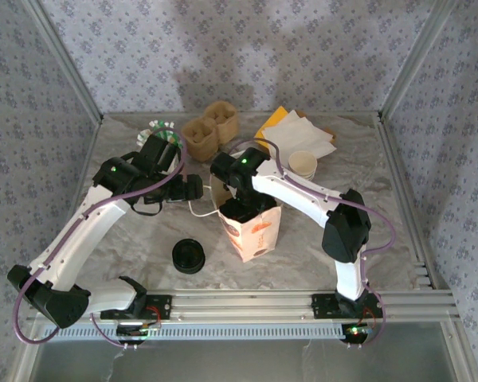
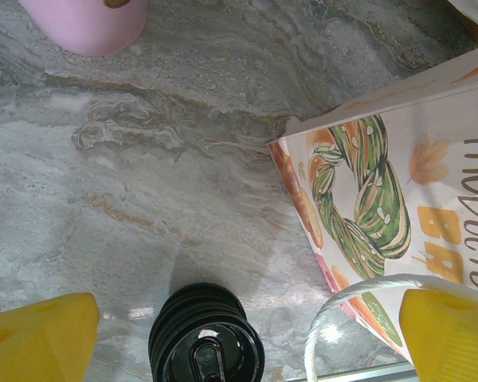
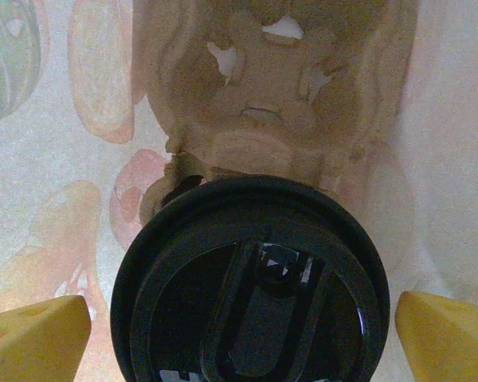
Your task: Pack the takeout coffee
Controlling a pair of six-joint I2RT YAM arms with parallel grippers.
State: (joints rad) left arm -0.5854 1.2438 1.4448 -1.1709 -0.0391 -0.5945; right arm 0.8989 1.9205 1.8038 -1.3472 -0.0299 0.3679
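- Top: right jaws down inside bag; left jaws just beside it; lids apart from both.
- Left wrist: jaws wide open, empty; lids on worktop between fingers, bag by the right one.
- Right wrist: jaws wide open, gripping nothing; coffee between fingers, inside the bag, carrier beyond it.

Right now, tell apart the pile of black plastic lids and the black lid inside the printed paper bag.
The pile of black plastic lids is several stacked, on the table beside the printed paper bag; the single black lid sits inside that bag, within the open right hand. Both are round and black.
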